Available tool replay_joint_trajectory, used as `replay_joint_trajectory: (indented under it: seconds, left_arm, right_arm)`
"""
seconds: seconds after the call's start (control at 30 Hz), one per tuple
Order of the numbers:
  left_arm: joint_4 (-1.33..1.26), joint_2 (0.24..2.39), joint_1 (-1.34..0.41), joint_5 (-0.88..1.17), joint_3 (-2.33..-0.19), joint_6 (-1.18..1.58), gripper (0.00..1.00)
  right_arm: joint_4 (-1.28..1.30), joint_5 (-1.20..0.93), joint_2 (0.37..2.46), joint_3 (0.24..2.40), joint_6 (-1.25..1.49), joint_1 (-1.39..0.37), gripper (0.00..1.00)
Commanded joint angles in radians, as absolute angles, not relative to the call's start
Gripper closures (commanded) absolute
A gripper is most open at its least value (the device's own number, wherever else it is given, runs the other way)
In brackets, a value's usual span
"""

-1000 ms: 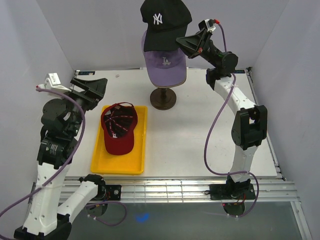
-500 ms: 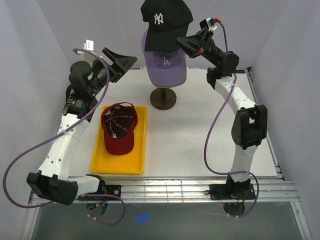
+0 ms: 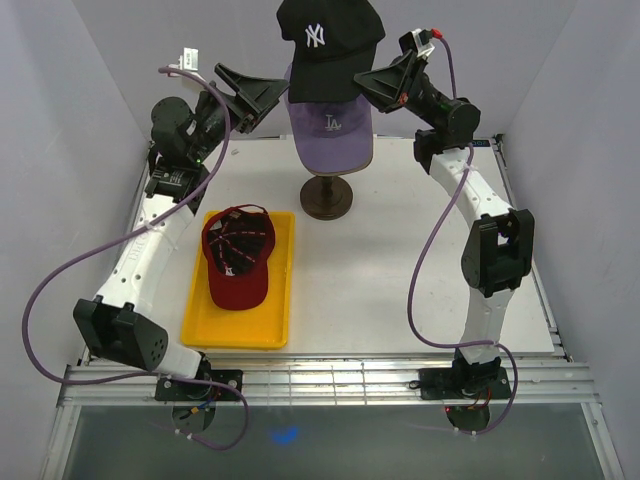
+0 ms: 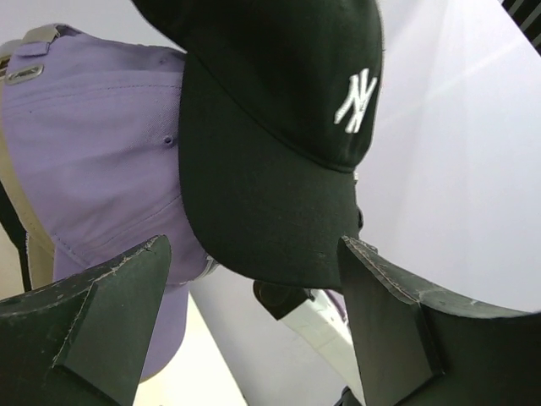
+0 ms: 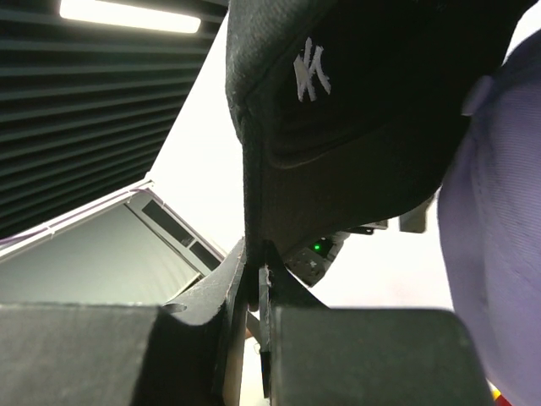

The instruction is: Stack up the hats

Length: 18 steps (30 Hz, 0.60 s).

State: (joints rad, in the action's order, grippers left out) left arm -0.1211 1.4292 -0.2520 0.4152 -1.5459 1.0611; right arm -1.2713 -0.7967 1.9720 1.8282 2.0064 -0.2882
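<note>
NY cap topmost, sitting tilted over LA cap on stand at table rear. Right gripper jaws closed, pinching NY cap's brim edge. Left gripper just left of stack, jaws spread wide, holding nothing; brim lies ahead between its fingers in wrist view. Red cap lies in yellow tray, well apart from stack.

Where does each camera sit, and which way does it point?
Top external: above, behind the bases, looking down at the table; left arm, right arm show.
Left wrist: on the left arm, facing the black NY cap; open left gripper shows.
Right wrist: looks up along the right gripper, shut on that cap's brim.
All share that cap.
</note>
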Motion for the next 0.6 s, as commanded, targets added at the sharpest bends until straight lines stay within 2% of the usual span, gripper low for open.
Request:
replay_joint_trajectory:
  seconds: [0.0,0.57]
  left_arm:
    - [-0.172,1.439,-0.253,0.463,-1.589,1.094,0.1]
    - [-0.345,1.523,-0.253,0.541,-1.623,1.21,0.1]
  right_arm:
    - [-1.401,-0.796,1.964,1.894,2.402,-0.285,0.92]
    - [-1.388,-0.81,1.934,1.896,2.399,-0.299,0.92]
